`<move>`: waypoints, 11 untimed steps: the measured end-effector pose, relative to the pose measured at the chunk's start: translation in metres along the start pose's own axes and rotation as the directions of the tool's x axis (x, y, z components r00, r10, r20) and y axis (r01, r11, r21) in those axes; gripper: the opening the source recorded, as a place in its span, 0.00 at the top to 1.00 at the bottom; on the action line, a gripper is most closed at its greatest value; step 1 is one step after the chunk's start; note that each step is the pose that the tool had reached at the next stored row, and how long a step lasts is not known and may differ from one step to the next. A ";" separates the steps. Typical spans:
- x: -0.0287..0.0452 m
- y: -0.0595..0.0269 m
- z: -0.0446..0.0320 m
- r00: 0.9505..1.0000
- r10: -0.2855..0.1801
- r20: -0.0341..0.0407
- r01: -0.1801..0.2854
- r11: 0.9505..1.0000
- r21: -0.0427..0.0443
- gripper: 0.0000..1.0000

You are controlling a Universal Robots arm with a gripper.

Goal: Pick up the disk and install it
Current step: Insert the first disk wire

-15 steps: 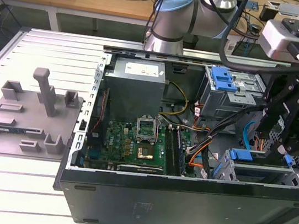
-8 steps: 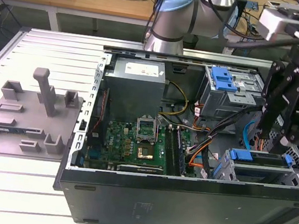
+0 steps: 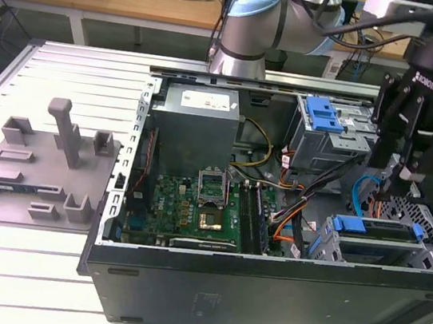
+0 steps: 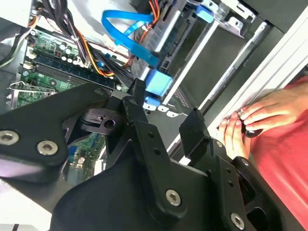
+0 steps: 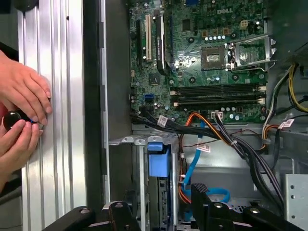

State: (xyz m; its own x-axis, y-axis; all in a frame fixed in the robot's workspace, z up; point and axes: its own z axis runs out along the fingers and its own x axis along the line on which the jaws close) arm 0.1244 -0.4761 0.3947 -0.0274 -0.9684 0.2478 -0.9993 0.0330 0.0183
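Note:
The disk, a flat grey drive edged by a blue carrier frame, sits in the lower drive cage at the exterior view's right end of the open computer case. Both wrist views show its blue carrier tab sticking out of the cage. My black gripper hangs just above that cage. It is open, with nothing between its two fingers. One finger stands close to the blue tab without touching it.
The case also holds a grey power-supply box, a green motherboard, bundled cables and a blue caddy in the upper bay. A grey fixture plate lies at the exterior view's left. A person's hands rest on the aluminium table beside the case.

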 end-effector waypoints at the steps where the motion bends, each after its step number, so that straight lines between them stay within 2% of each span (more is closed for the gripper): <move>1: -0.0028 -0.0010 -0.0006 1.000 0.000 -0.007 0.000 1.000 -0.002 0.44; 2: -0.0064 -0.0029 -0.0016 1.000 -0.001 -0.017 0.001 1.000 -0.006 0.44; 3: -0.0081 -0.0047 -0.0022 1.000 -0.002 -0.024 0.002 1.000 -0.009 0.44; 4: -0.0101 -0.0095 -0.0026 0.999 -0.004 -0.033 0.004 1.000 -0.018 0.44; 8: -0.0125 -0.0232 -0.0036 0.999 -0.012 -0.047 0.010 0.999 -0.044 0.44; 9: -0.0137 -0.0307 -0.0040 0.999 -0.015 -0.052 0.012 0.998 -0.056 0.44; 10: -0.0154 -0.0380 -0.0045 0.998 -0.018 -0.055 0.014 0.998 -0.064 0.44; 11: -0.0183 -0.0439 -0.0054 0.998 -0.019 -0.057 0.015 0.998 -0.069 0.44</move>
State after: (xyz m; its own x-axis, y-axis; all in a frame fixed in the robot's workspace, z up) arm 0.1689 -0.4586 0.3946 -0.0068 -0.9531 0.3025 -0.9955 0.0352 0.0885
